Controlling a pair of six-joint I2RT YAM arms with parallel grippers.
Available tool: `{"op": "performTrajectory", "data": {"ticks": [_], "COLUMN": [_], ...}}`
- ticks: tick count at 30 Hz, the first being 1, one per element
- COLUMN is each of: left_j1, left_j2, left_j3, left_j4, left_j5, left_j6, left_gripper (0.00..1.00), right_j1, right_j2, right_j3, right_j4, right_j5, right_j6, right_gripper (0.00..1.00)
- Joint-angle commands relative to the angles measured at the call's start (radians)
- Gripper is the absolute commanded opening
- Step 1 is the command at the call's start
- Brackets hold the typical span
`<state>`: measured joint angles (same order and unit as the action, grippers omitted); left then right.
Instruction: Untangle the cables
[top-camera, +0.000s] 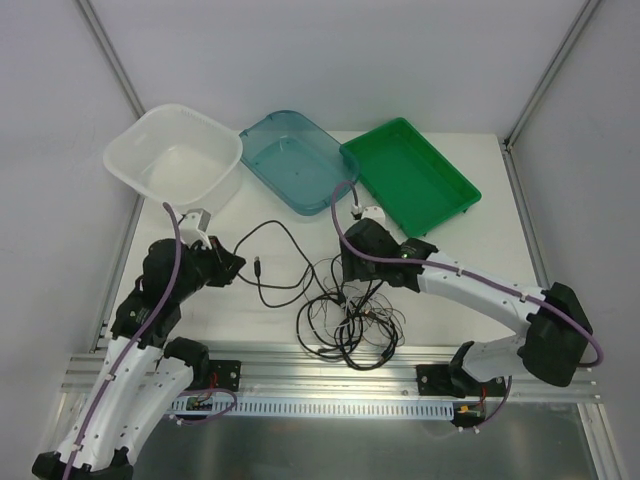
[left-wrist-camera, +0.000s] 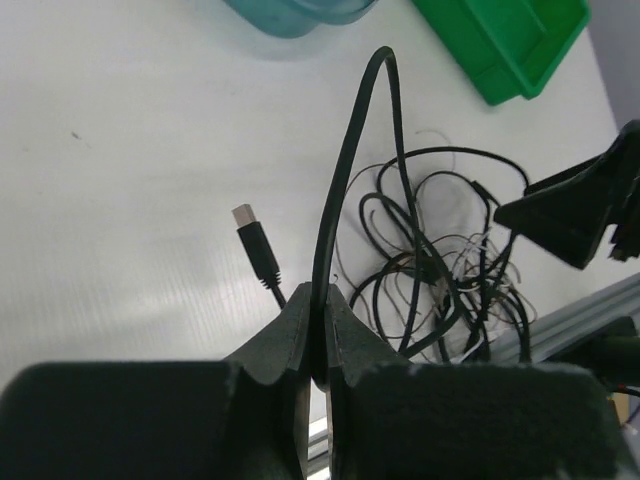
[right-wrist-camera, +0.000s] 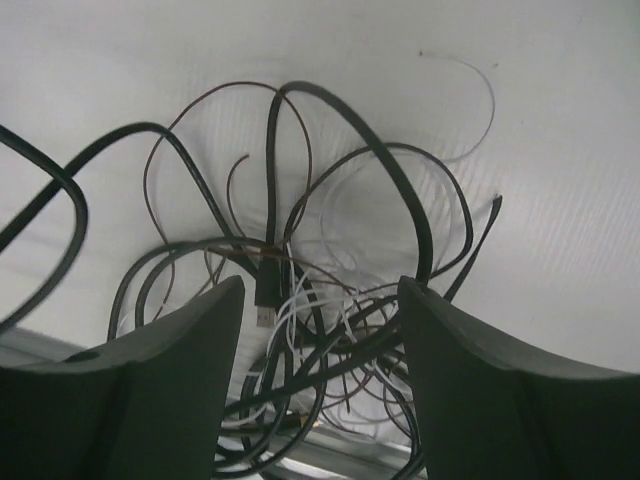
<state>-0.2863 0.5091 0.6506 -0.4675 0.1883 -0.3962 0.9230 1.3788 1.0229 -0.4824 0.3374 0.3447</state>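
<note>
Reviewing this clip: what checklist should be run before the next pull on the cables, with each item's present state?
1. Left gripper shut on the black cable: ok.
2. Right gripper open over the tangle: ok.
3. Held cable free of the tangle: not ok, it runs down into it.
4. USB plug lying loose on the table: ok.
5. Right fingers clear of the strands: cannot tell.

The cables (right-wrist-camera: 271, 200) between the right gripper's (right-wrist-camera: 320, 300) black jaws were black, dark brown and thin white. Beyond the jaws: white table (top-camera: 470, 250), milky-clear tub (top-camera: 130, 150), translucent blue tray (top-camera: 262, 130), green tray (top-camera: 455, 205).
</note>
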Motion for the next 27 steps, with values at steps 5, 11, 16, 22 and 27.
{"op": "performTrajectory", "data": {"ticks": [5,11,16,22,27], "left_j1": [0.009,0.009,0.007,0.009,0.007], "left_j2": [0.083,0.212,0.328,0.345,0.273], "left_j3": [0.348,0.713,0.998,1.008,0.862], "left_j4": [0.035,0.0,-0.016,-0.017,-0.049], "left_j5": [0.106,0.1,0.059,0.093,-0.096], "left_j6": [-0.102,-0.116,-0.119,-0.176,-0.115], "left_gripper": [0.0,0.0,0.0,0.0,0.0], "right_j1": [0.031,0.033,0.037,0.037,0.057], "right_j2": [-0.256,-0.337,-0.405,-0.319,-0.261], "right_j3": [-0.078,-0.156,-0.211,-0.253,-0.271], "right_j4": [0.033,0.06,0.179,0.364,0.416], "right_j5": [0.003,0.005,-0.08,-0.198,-0.221], "right_j6": [-0.075,-0.094,-0.131,-0.139,-0.112], "right_gripper": [0.67,0.66,0.66,0.66,0.66]}}
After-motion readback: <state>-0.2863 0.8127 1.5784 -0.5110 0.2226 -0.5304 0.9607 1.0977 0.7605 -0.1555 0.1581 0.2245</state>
